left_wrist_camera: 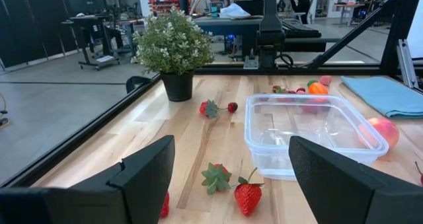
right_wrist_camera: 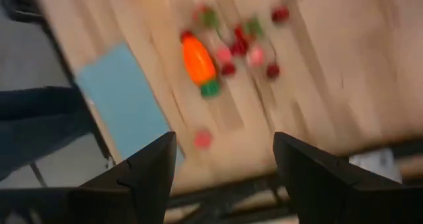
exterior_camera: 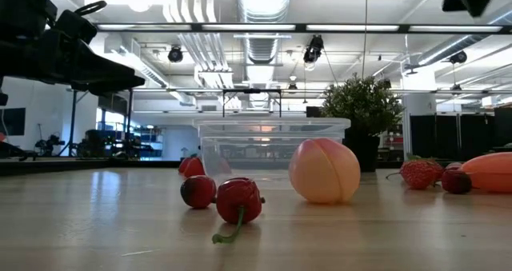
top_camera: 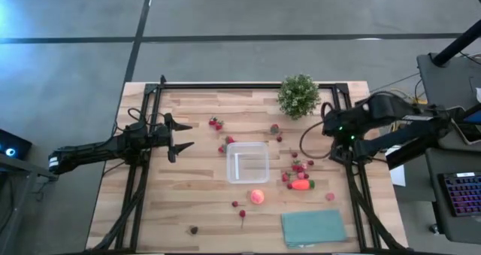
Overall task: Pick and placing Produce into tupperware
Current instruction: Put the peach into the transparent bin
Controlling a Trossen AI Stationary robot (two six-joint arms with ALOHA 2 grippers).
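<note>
High view, one empty tupperware (top_camera: 247, 162), one peach (top_camera: 257, 197), both grippers' fingers (left_wrist_camera: 142, 178) released.

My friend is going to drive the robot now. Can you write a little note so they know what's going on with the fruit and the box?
Left gripper: jaws open, empty, hovering left of the tupperware.
Right gripper: jaws open, empty, over the table's right edge.
Tupperware: mid-table, empty.
Produce: all loose on the wood. Peach just in front of the box, orange-red piece with small red bits to its right, strawberries behind and left.
Done: nothing placed.
Left: every piece still needs picking.
</note>
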